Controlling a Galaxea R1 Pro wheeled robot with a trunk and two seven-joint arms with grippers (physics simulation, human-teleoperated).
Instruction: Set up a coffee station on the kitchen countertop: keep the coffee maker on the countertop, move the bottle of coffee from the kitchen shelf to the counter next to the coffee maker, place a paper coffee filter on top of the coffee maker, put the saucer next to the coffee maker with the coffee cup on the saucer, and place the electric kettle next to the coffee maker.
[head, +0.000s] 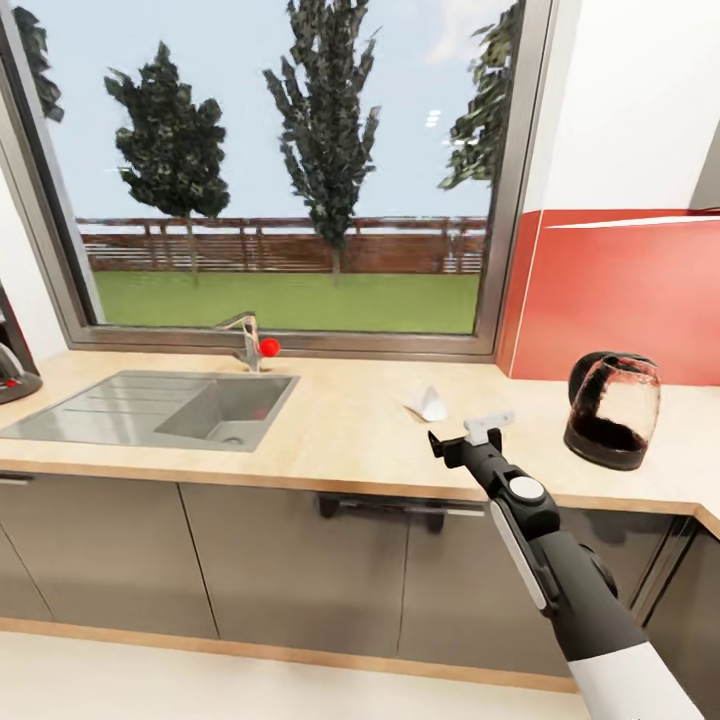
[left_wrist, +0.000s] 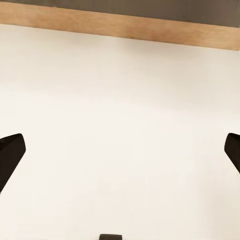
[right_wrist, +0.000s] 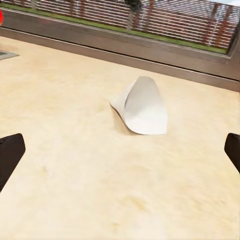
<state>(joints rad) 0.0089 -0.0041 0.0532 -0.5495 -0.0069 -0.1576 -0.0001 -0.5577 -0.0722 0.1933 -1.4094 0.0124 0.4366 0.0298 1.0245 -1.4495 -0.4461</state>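
Right gripper (head: 470, 437) hangs spread wide over the kitchen countertop (head: 350, 430), its two dark fingertips (right_wrist: 10, 152) far apart at either edge of the right wrist view with nothing between them. Just ahead of it lies the paper coffee filter (head: 428, 403), a white cone tipped on its side on the tan wood surface. In the right wrist view the filter (right_wrist: 142, 106) shows its open mouth turned to the right and its narrow end to the left, so its long axis runs roughly along the window. The gripper is near the filter but not touching it.

The right arm (head: 560, 560) reaches up from the lower right of the head view, extended forward over the counter edge, wrist roughly level.

To the robot's right, well apart from the filter, the electric kettle (head: 612, 410) stands upright near the red backsplash (head: 620, 290). To the left, a sink (head: 170, 408) with a faucet (head: 245, 340) sits under the window.

Left gripper (left_wrist: 120, 150) is also spread wide, empty, facing a pale floor.
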